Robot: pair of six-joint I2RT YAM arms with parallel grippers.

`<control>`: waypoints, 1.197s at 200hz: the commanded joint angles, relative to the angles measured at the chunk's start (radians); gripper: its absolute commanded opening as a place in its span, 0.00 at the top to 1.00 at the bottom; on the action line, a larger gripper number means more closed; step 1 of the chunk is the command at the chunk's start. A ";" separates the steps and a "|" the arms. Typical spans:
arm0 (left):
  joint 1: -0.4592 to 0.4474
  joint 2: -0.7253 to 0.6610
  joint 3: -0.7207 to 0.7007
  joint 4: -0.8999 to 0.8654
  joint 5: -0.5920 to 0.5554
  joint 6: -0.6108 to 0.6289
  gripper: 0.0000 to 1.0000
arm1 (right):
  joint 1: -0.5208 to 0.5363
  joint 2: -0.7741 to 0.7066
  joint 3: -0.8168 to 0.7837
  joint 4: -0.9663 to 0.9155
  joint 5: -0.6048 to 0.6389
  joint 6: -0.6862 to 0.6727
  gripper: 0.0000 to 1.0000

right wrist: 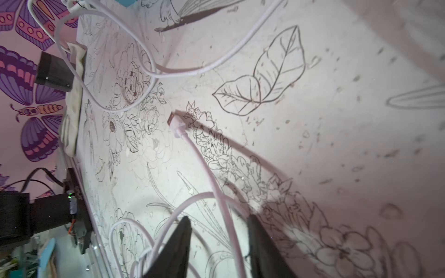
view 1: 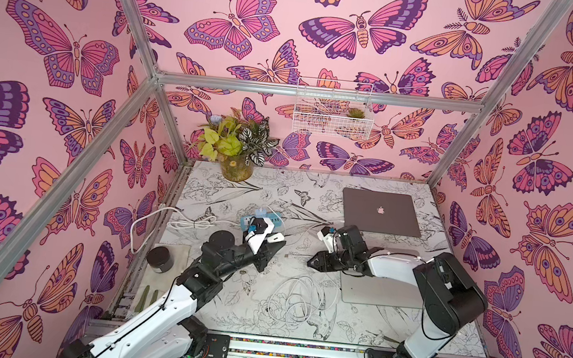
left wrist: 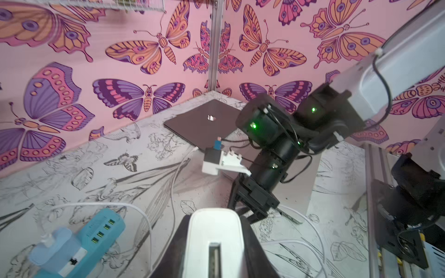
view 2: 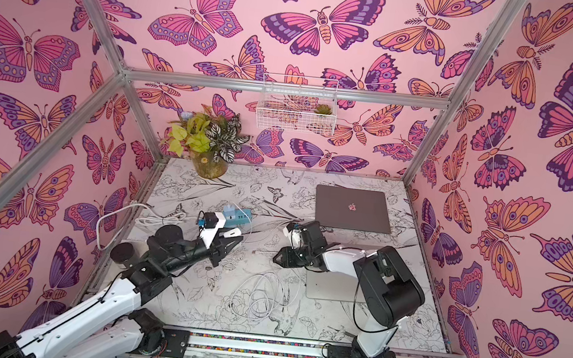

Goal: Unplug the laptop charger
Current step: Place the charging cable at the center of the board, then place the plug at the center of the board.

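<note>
Floral tabletop (view 1: pixel 222 312) — left hand (view 1: pixel 277 240) pinching charger brick (left wrist: pixel 214 228); right hand (right wrist: pixel 219 219) spread astride cable (right wrist: pixel 203 163).

so the charger brick (left wrist: pixel 214 240) looks like smooth glossy white plastic, the white cable (right wrist: pixel 206 173) a soft satiny rubber, the power strip (left wrist: pixel 103 228) matt teal plastic, the dark laptop (view 1: pixel 380 212) lid matt grey metal, the tabletop (right wrist: pixel 337 120) a scuffed matt printed sheet, and the frame (view 1: pixel 287 90) bare satin aluminium
</note>
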 commanded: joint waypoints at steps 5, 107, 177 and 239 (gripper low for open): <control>-0.054 0.054 0.042 -0.138 -0.027 -0.047 1.00 | -0.002 -0.108 0.059 -0.104 0.180 -0.050 0.39; -0.050 0.631 0.398 -0.602 0.089 -0.094 1.00 | 0.000 -0.512 -0.119 0.193 0.485 -0.142 0.34; -0.056 0.824 0.506 -0.652 0.104 -0.086 0.97 | 0.001 -0.507 -0.178 0.275 0.513 -0.145 0.35; -0.057 0.892 0.559 -0.634 0.038 -0.079 0.65 | 0.002 -0.486 -0.164 0.278 0.481 -0.151 0.35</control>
